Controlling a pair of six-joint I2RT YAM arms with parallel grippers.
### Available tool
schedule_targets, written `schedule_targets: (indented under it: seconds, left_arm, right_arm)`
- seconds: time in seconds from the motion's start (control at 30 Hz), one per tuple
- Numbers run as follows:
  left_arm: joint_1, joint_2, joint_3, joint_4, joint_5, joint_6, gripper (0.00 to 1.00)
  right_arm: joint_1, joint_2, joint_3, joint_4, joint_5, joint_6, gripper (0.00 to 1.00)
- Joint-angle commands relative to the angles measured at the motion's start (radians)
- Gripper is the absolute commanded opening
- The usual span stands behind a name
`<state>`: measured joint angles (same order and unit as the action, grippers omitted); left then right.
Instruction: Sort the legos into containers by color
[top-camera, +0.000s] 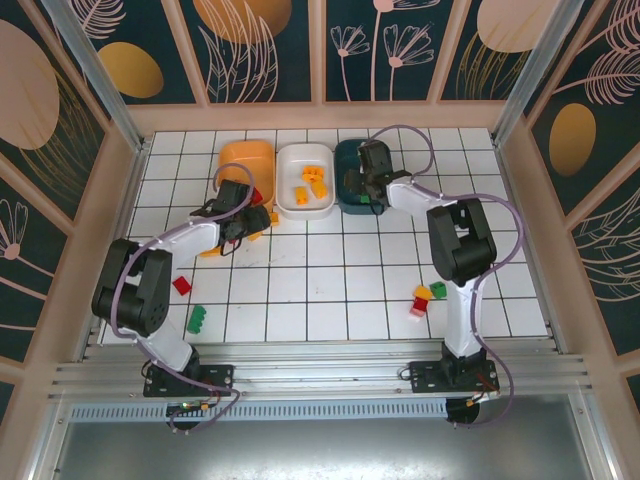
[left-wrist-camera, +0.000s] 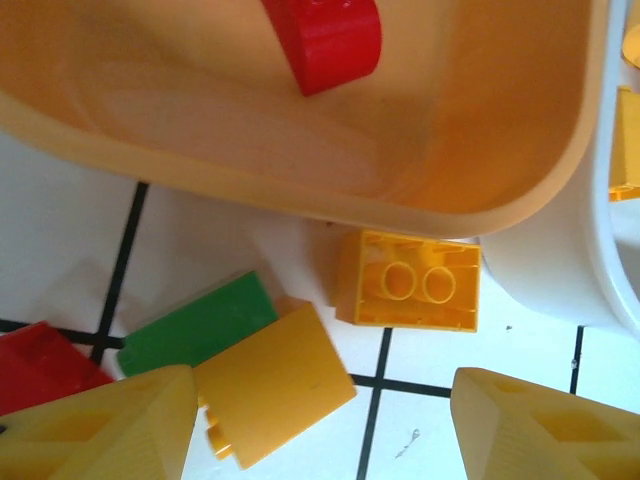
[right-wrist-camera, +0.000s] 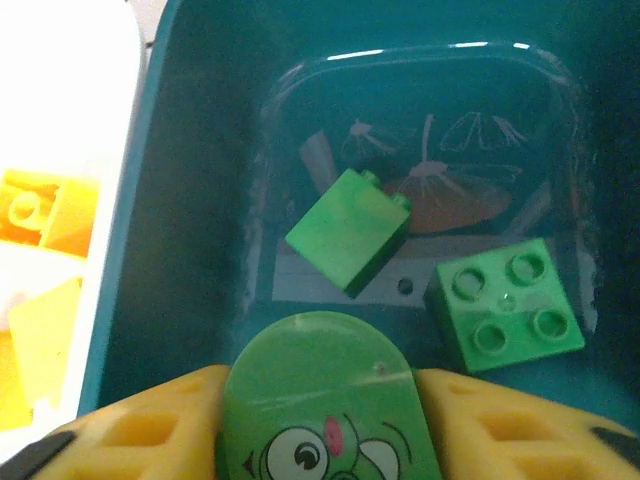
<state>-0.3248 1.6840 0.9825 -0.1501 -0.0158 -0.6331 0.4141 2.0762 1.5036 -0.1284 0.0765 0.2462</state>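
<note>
Legos (top-camera: 196, 319) dot the white tiled table (top-camera: 330, 285), walled by floral panels (top-camera: 390, 50).

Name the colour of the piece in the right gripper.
Green, with a cartoon face printed on it. The piece shows best in the right wrist view.

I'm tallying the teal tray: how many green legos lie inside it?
2. One tilted green brick near the middle of the teal tray, one four-stud green brick right of it. The right fingers hold a green face piece that may hide more.
</note>
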Motion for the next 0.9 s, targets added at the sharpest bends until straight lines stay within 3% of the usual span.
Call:
schedule_targets:
  seconds: [0.0, 0.5, 0.87]
  left_arm:
    - [-0.021, 0.016, 0.036, 0.012, -0.013, 0.042, 0.68]
    - [-0.045, 0.023, -0.016, 0.039, -0.004, 0.032, 0.65]
    - [-0.101, 0.012, -0.085, 0.084, 0.064, -0.027, 0.64]
  right_arm:
    - [-0.010, -0.047, 0.014, -0.017, 0.046, -0.002, 0.58]
    - [0.002, -0.474, -0.322, 0.097, 0.057, 0.041, 0.69]
    - [0.009, -0.555, -0.386, 0.107, 0.054, 0.049, 0.70]
